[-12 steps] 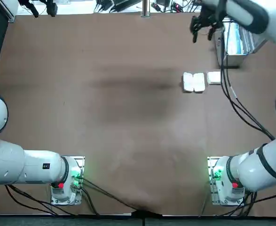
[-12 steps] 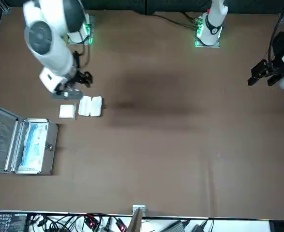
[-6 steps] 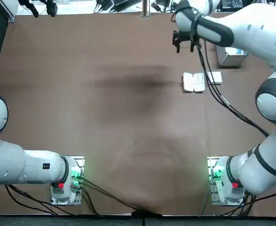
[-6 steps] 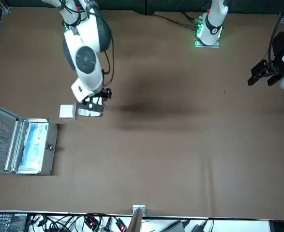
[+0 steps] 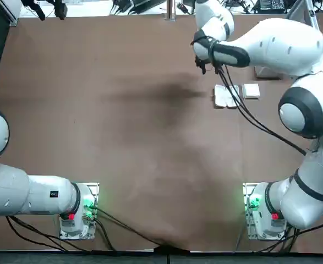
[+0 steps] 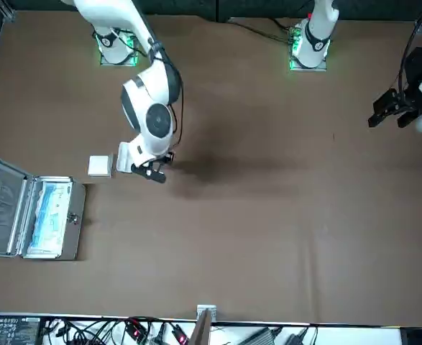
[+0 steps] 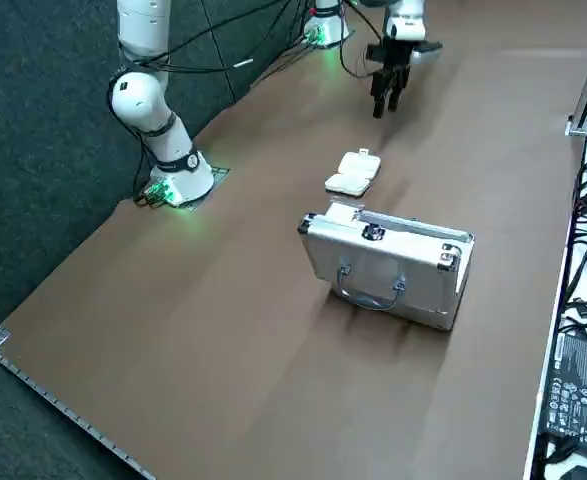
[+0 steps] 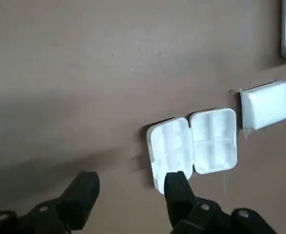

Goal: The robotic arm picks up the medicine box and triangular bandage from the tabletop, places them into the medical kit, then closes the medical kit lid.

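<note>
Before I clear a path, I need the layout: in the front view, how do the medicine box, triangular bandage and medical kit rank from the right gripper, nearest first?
From the right gripper, its jaws open:
1. Medicine box, just to its left.
2. Triangular bandage, beyond the box.
3. Medical kit, farthest left, lid open.

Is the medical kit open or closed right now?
Open: in the front view its lid is swung back, exposing packets inside the case.
</note>
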